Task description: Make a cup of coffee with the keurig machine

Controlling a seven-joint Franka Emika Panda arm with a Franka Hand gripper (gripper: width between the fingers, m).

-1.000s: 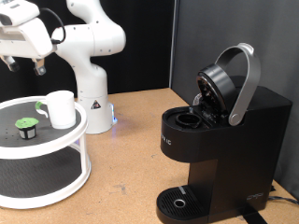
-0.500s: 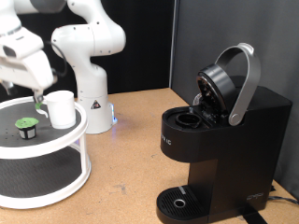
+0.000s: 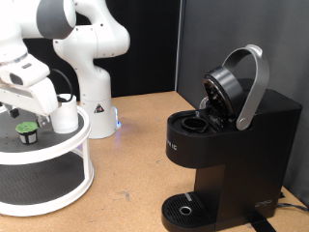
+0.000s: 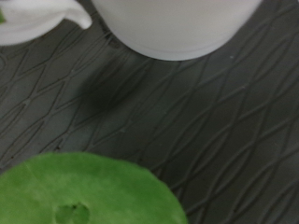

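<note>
The gripper [image 3: 21,114] hangs low over the pod [image 3: 26,129] on the white stand [image 3: 58,169] at the tabletop's left edge, the cup [image 3: 64,113] just beside — picking up the pod seems the step in hand. Its fingers are fully open. The coffee machine [image 3: 227,155] stands lid-up near the right edge — closing squarely on the pod is what counts.

White two-tier round stand [image 3: 58,184] sits at exterior view's left, on a brown wooden tabletop [image 3: 135,164]. Its black top shelf has a wavy textured mat [image 4: 215,121]. Small dark pod with green top [image 3: 26,129] sits on that shelf; wrist view shows green lid [image 4: 84,191] close up, blurred. Dark wall behind.
</note>
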